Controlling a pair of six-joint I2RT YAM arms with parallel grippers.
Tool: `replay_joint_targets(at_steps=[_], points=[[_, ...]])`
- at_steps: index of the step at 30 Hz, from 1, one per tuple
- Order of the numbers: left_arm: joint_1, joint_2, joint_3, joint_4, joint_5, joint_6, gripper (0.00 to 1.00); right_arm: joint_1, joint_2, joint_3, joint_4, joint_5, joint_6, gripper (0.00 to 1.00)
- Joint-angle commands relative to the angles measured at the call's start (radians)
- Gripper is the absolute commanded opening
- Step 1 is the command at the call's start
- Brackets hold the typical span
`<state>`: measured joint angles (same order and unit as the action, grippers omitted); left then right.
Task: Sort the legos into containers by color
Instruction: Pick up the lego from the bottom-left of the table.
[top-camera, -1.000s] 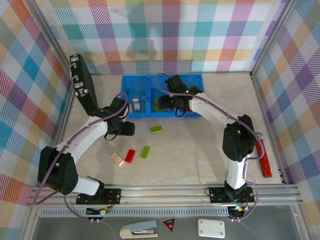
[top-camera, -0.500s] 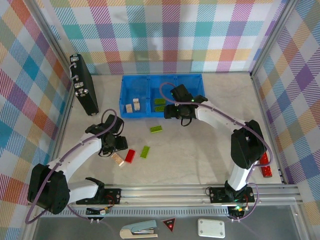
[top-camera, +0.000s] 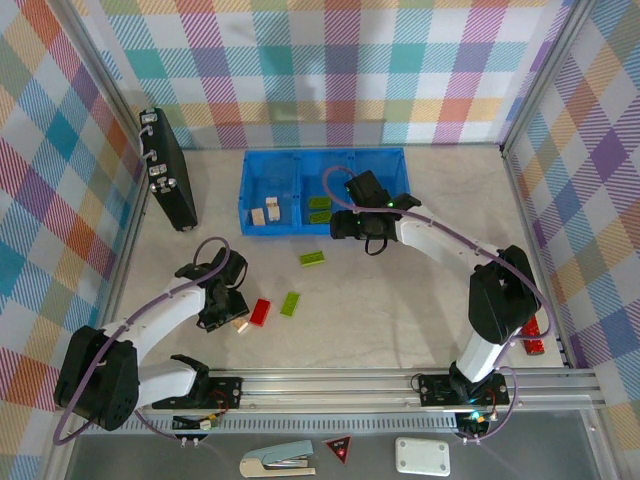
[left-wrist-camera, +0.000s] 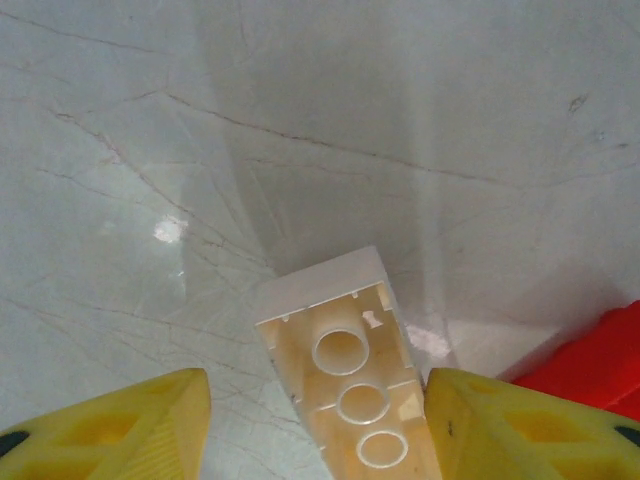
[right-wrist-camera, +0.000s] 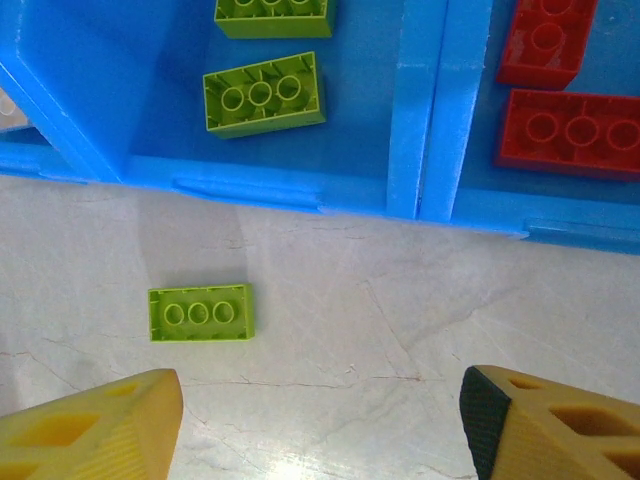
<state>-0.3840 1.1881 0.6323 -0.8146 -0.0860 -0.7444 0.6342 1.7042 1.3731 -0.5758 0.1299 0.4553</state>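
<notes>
Open tabletop (left-wrist-camera: 120, 150) lies ahead of the left tool (left-wrist-camera: 320, 430), its yellow fingers (left-wrist-camera: 120, 430) spread either side of a cream lego (left-wrist-camera: 350, 370) lying hollow side up, long axis running away from the tool. A red lego (left-wrist-camera: 590, 360) sits just right of it. The left arm (top-camera: 165, 310) reaches low, wrist tipped down. The right tool (right-wrist-camera: 320, 425), spread and empty, hangs just short of the blue tray (right-wrist-camera: 430, 110), with a green lego (right-wrist-camera: 200, 312) ahead-left, parallel to the tray's near wall.

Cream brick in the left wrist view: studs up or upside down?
Upside down. The cream brick shows its hollow underside with three round tubes, lying on the table.
</notes>
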Motion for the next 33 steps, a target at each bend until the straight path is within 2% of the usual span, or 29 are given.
replay_joint_targets(at_steps=[1,15,25,33], points=[[-0.004,-0.009,-0.033,0.027,0.033,-0.038,0.57,0.004,-0.029,0.003,0.004,0.000,-0.001,0.74],[-0.005,0.006,-0.044,0.049,0.054,-0.025,0.46,0.004,-0.034,0.002,-0.006,-0.002,0.007,0.73],[-0.005,0.049,-0.040,0.074,0.068,-0.007,0.45,0.004,-0.037,-0.005,-0.009,-0.001,0.006,0.73],[-0.006,0.066,-0.032,0.083,0.078,0.009,0.40,0.004,-0.043,-0.019,-0.009,0.000,0.015,0.73]])
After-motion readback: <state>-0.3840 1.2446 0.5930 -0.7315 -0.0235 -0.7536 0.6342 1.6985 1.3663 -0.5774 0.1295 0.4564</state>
